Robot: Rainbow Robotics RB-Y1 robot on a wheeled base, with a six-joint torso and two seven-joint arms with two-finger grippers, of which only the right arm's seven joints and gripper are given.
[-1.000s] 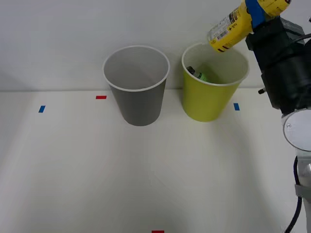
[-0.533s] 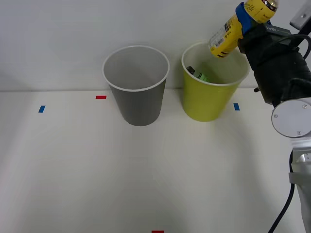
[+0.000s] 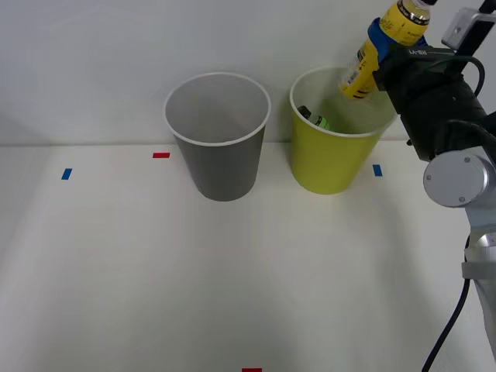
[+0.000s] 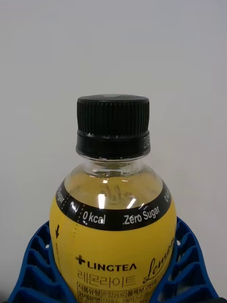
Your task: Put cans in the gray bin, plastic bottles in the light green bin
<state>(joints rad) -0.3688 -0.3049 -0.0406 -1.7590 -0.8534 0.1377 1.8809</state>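
Ribbed blue tool (image 3: 385,40) clamps ridged-cap yellow bottle (image 4: 112,227).

From above we look forward and down across the tabletop (image 3: 116,271); our wrist camera sits close behind the yellow bottle (image 3: 385,48) (image 4: 113,227), seen in both, at one o'clock.

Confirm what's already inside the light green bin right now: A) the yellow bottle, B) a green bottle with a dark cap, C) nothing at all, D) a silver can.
B: in the front view a green bottle with a dark cap lies inside the light green bin, while the yellow bottle is held by the right gripper above the bin's rim.
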